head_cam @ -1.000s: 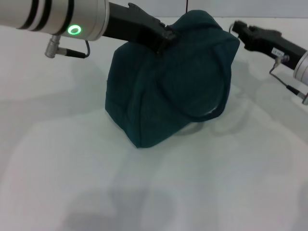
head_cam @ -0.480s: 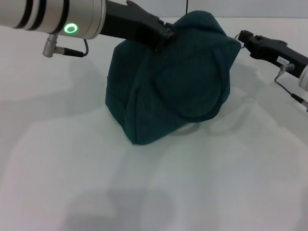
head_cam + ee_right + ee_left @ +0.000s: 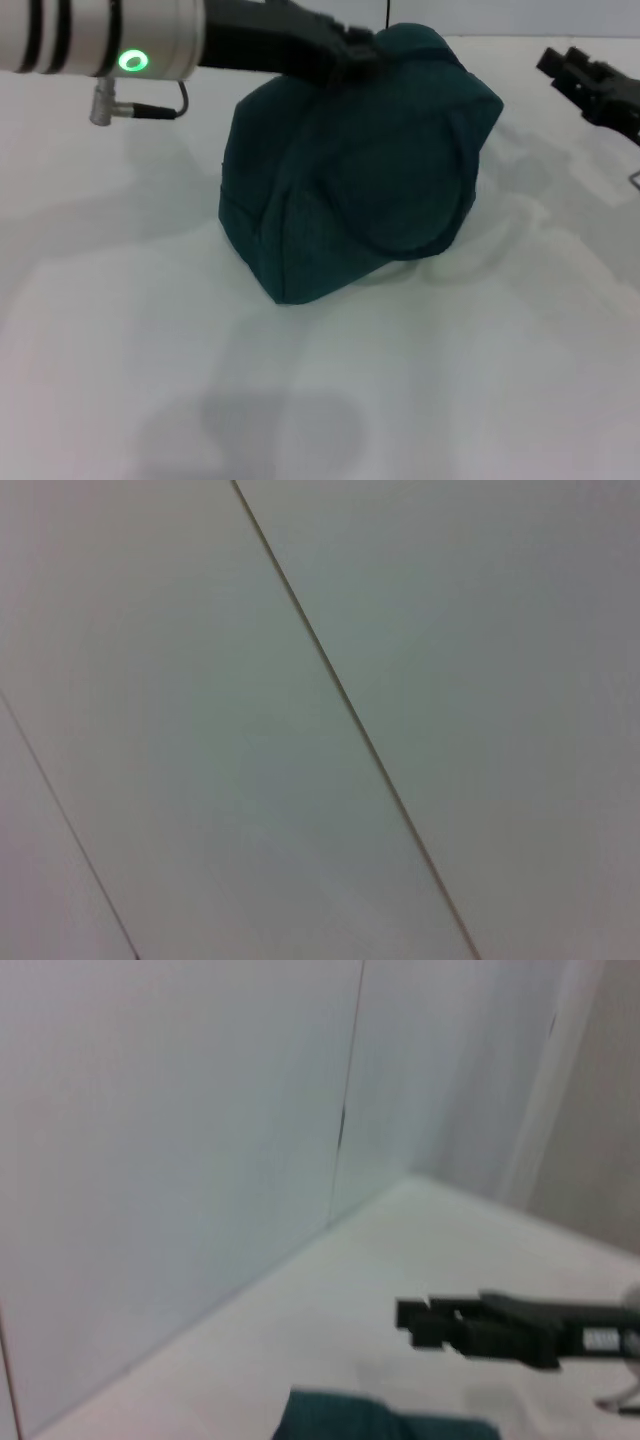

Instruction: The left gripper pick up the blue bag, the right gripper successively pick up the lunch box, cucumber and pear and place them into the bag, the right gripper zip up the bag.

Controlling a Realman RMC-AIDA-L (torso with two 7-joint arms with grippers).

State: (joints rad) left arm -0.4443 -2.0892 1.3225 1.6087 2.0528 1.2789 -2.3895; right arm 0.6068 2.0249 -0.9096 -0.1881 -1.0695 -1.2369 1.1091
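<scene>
Bag [image 3: 360, 170] sat closed on the table [image 3: 120, 330], left gripper [image 3: 350, 58] free above its top; right gripper [image 3: 560, 65] hung well apart, jaw state unclear.

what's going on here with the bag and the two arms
The left gripper is free above the top of the blue bag, which sits closed on the white table. The right gripper hangs in the air off to the bag's right, touching nothing. No lunch box, cucumber or pear is in view.
</scene>
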